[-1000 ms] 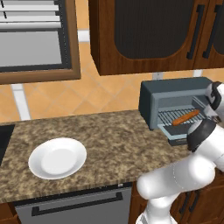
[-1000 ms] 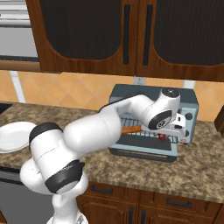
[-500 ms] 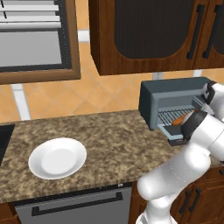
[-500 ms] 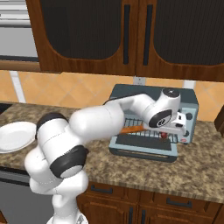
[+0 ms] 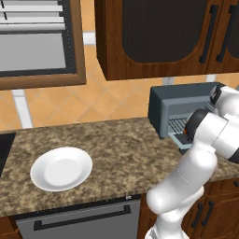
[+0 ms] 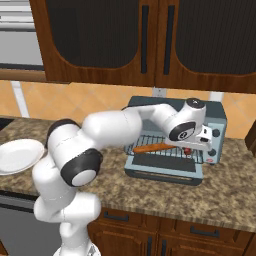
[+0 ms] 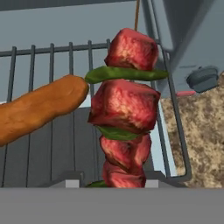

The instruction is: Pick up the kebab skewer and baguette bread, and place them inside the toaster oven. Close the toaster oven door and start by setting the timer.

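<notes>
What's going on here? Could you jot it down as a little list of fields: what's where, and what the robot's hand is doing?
Toaster oven: on the granite counter, door dropped open
Baguette bread: lying on the wire rack inside the oven
Kebab skewer: red meat chunks and green pieces, at the oven's mouth beside the baguette
Hand: at the oven opening; whether it grips the skewer cannot be told
White plate: empty, at the counter's other end
Left to do: door is not yet closed
</notes>
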